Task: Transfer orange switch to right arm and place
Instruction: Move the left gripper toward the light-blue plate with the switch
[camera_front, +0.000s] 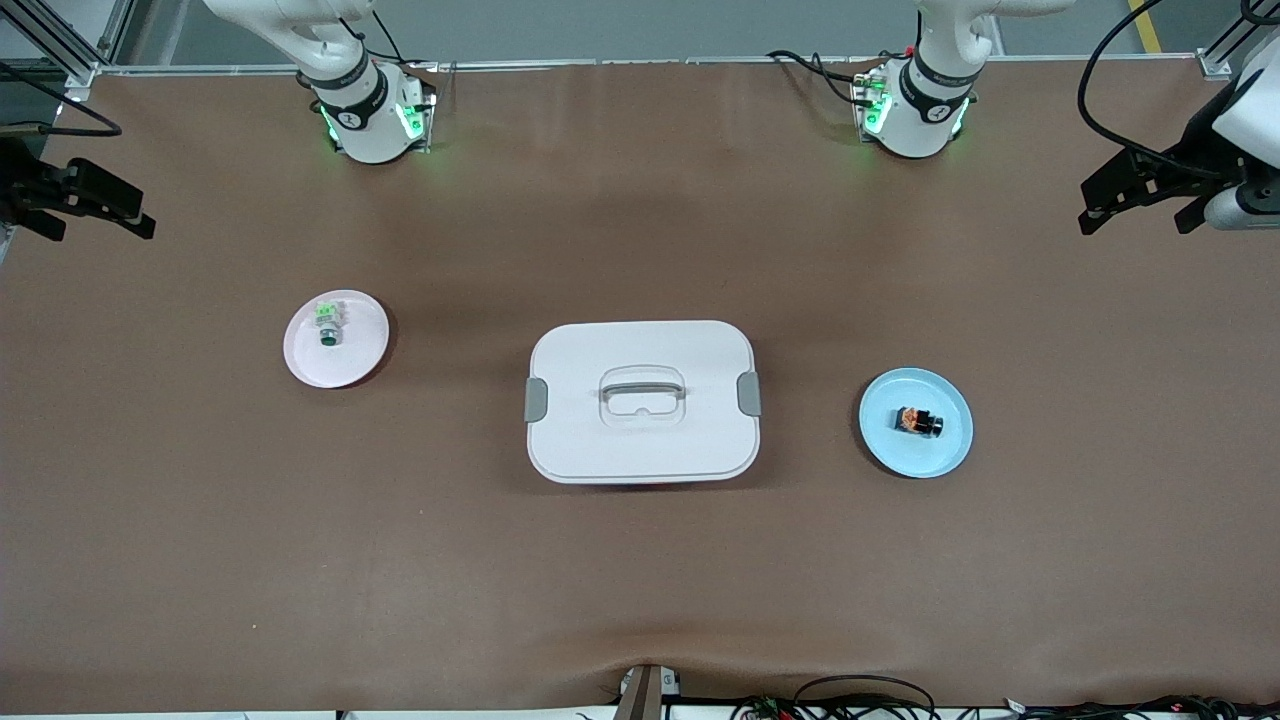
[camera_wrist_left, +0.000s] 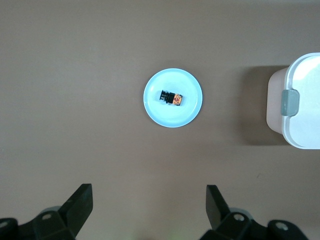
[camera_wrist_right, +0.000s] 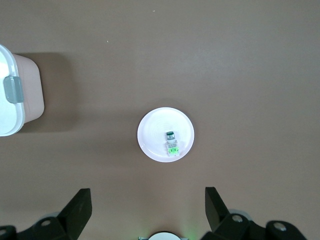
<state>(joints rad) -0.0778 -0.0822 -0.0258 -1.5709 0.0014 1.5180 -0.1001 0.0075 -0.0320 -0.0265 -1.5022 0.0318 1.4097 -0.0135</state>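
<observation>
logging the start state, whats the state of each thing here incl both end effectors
orange switch: lying on its side on the blue plate, untouched
green switch: lying on the pink plate
white box: lid on, both grey side clips down
left end effector: open, empty, high above the blue plate
right end effector: open, empty, high above the pink plate

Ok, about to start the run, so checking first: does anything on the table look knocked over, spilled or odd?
Nothing stands out. The orange switch lies on the blue plate, the green switch on the pink plate, and the white box sits lidded between them. The left gripper and the right gripper wait open at the table's ends.
</observation>
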